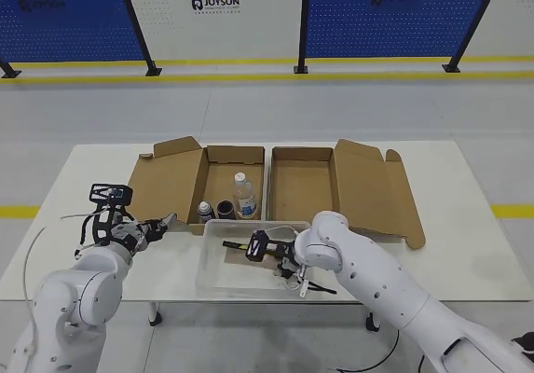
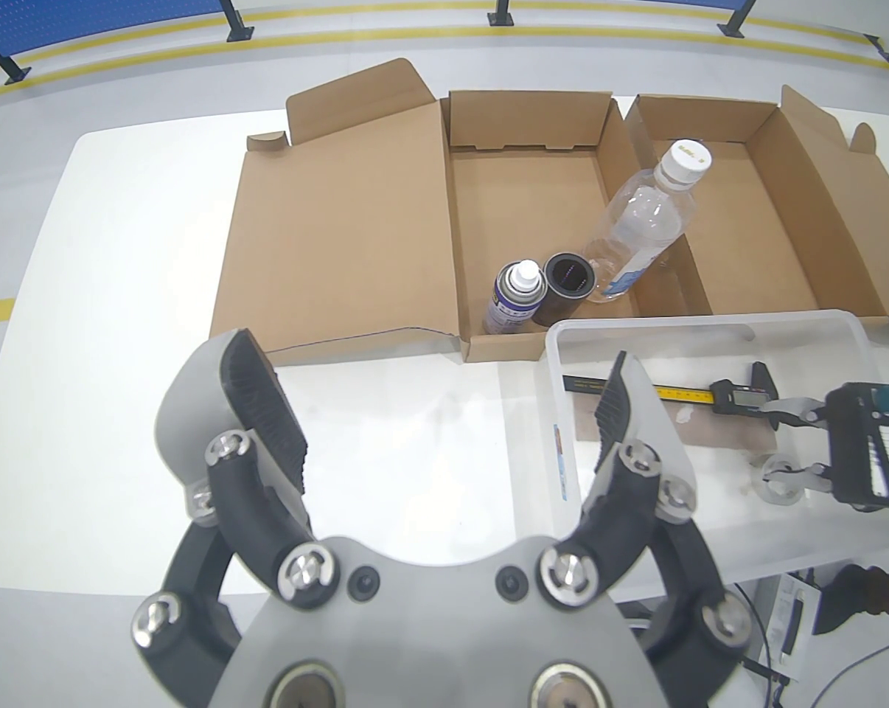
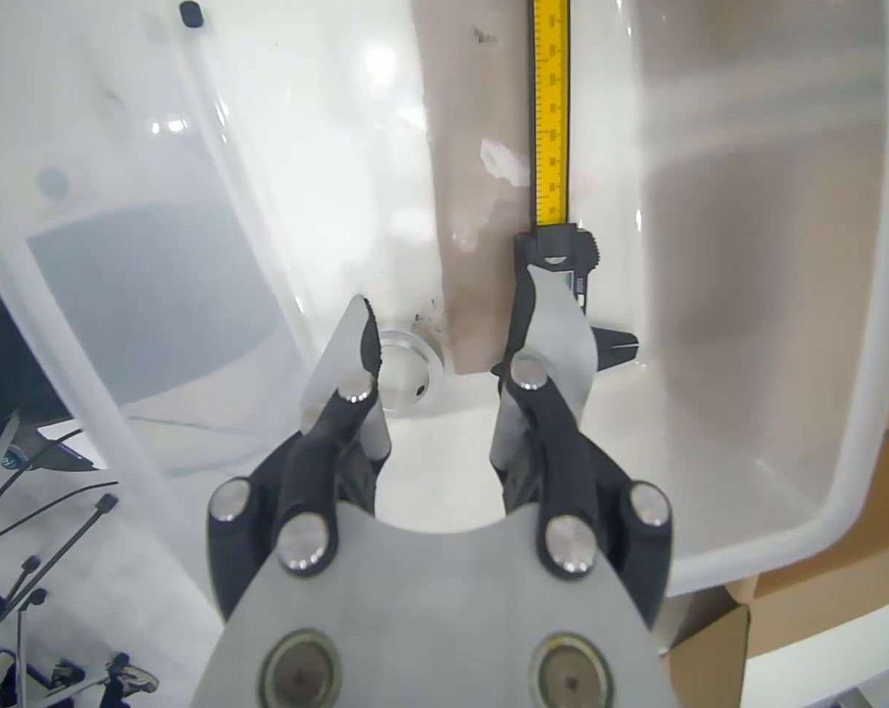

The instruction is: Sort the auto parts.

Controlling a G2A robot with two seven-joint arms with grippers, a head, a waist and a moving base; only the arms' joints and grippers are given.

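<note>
an industrial hall or factory floor: pale floor [image 1: 267,107] with yellow lane lines [image 1: 248,78], blue partition panels [image 1: 61,28] beyond a white tabletop [image 1: 472,252].

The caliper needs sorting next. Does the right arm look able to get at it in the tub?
Probably yes. The right tool hangs open inside the clear tub, at the head of the caliper, which nothing covers. A metal ring sits nearby.
</note>
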